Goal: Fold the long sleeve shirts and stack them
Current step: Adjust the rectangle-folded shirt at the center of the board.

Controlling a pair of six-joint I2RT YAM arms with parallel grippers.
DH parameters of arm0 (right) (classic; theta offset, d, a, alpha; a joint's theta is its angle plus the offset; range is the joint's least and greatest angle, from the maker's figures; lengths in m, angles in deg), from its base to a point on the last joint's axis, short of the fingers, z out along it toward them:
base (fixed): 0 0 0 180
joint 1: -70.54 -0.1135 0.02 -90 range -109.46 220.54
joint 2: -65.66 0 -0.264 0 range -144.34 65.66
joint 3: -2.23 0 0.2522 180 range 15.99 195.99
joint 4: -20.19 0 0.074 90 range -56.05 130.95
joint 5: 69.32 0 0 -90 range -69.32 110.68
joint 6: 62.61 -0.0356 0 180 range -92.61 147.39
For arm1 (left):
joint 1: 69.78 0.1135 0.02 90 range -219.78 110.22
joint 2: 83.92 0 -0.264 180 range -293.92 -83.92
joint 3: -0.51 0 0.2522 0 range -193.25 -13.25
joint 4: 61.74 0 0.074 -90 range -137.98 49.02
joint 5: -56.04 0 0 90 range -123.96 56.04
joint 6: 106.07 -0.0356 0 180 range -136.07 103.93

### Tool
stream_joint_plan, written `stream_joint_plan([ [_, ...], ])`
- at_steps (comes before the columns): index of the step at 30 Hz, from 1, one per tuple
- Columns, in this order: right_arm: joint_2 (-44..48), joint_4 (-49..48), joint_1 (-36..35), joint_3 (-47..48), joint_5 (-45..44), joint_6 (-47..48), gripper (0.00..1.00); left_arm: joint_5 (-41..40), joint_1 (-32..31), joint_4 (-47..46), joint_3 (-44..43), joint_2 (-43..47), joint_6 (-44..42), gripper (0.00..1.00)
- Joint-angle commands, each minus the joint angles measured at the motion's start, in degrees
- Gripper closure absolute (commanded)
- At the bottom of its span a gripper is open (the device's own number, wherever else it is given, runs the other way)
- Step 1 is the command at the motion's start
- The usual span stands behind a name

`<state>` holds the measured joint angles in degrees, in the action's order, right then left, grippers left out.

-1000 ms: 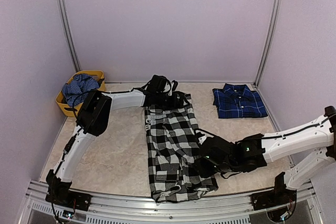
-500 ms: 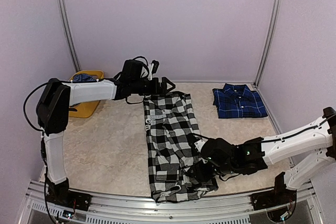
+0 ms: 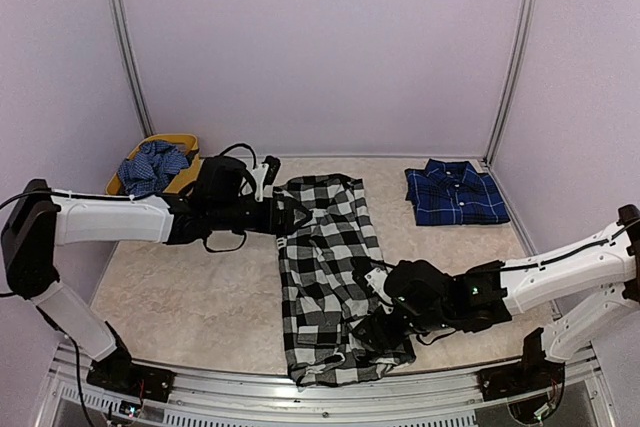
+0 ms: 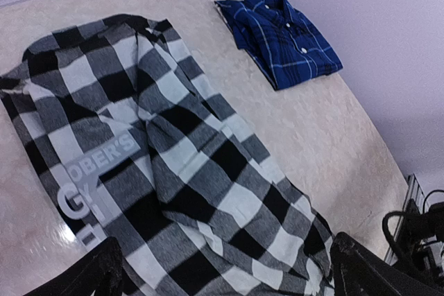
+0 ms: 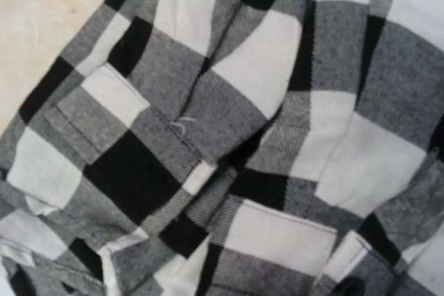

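The check shirt (image 3: 325, 277) covers the middle of the surface (image 3: 200, 287), from the far side to the near edge. The left arm (image 3: 110, 219) reaches high above the bare stretch to the shirt's left, with the left gripper (image 3: 288, 215) at its far-left edge. The right arm (image 3: 560, 267) bars the near-right quarter, and the right gripper (image 3: 372, 327) is down at the shirt's near-right hem. An open lane runs between the check shirt and the folded navy plaid shirt (image 3: 455, 192). A yellow basket (image 3: 178, 139) fills the far-left corner. Walls (image 3: 320, 47) close three sides.
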<state>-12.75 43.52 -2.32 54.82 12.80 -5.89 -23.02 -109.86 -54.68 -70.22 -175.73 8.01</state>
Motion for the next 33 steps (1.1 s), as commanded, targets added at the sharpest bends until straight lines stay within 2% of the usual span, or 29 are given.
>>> stream_joint_plan([
  [1, 2.4, 0.7, 2.0, -0.1, 0.1, 0.7, 0.39, -3.1, -5.1, -0.2, 9.3, 5.8, 3.5, 0.01],
  [5, 2.1, 1.3, 5.7, 0.3, 0.8, 1.3, 0.38, -3.3, -7.7, -1.7, 13.9, 5.9, 5.6, 0.01],
  [9, 1.6, 0.8, 9.3, 0.7, 2.5, 1.3, 0.38, -2.0, -8.2, -3.9, 13.6, 2.3, 6.0, 0.01],
  [17, -2.2, -1.6, 11.5, 1.0, 4.2, 2.3, 0.38, -0.3, -7.8, -3.0, 5.5, -9.7, 2.9, 0.02],
  [22, -4.9, -3.3, 13.1, 1.2, 5.0, 2.3, 0.38, -0.2, -5.1, -0.1, 1.6, -14.9, 3.6, 0.02],
  [27, -7.8, -7.5, 17.7, 1.4, 9.8, 3.8, 0.38, 0.6, -2.4, -0.1, 0.4, -17.1, 3.6, 0.02],
  [33, -15.6, -9.5, 22.8, 5.2, 13.9, 7.6, 0.39, 1.4, -0.2, 1.5, -4.1, -21.9, 2.2, 0.02],
])
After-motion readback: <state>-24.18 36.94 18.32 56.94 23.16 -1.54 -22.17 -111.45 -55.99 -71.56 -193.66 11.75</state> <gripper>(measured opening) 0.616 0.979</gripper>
